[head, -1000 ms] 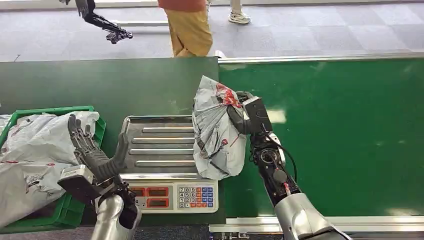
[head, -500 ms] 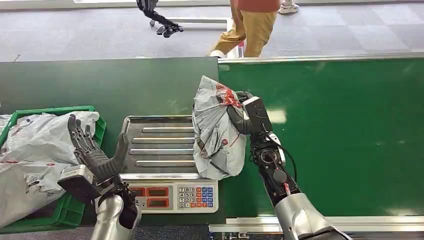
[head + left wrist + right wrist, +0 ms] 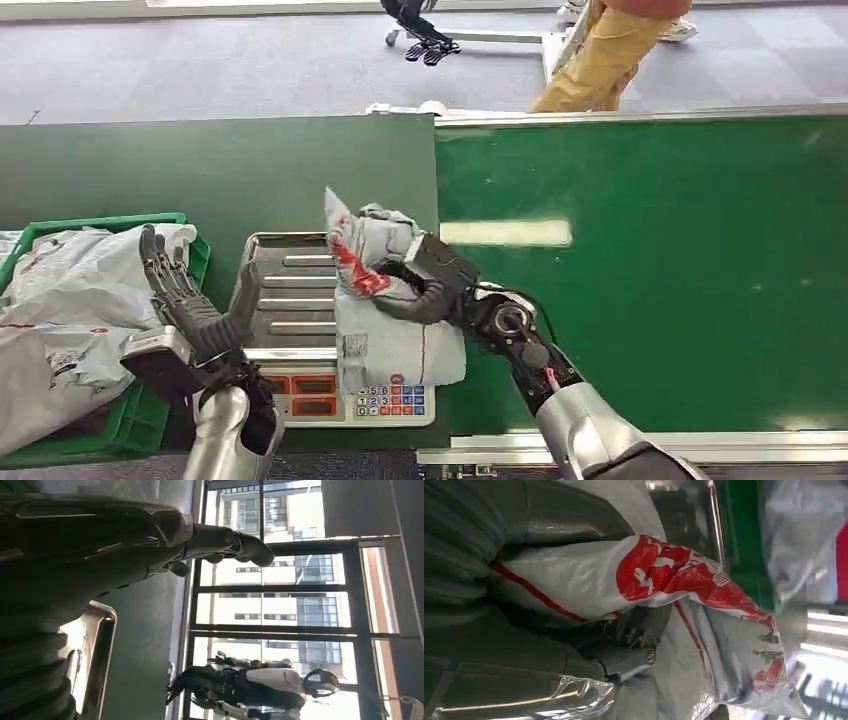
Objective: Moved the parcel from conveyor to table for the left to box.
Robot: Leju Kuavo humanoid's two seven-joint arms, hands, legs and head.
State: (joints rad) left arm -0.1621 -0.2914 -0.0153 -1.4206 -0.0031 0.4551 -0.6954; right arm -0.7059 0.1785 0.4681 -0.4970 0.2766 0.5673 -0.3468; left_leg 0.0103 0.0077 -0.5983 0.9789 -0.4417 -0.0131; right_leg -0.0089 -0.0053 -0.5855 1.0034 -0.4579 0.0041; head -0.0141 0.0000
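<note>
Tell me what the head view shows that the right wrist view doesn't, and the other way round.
Head view alone: the left hand open and upright by the green crate of bags, the scale's keypad, the green conveyor, and a person's legs. Right wrist view alone: close detail of the parcel's red print and crinkled film. Both: the right hand gripping the grey parcel over the scale's metal tray.

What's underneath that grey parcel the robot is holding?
The parcel in the right hand hangs over the scale, covering part of its ribbed tray and keypad. Whether they touch is hidden.
</note>
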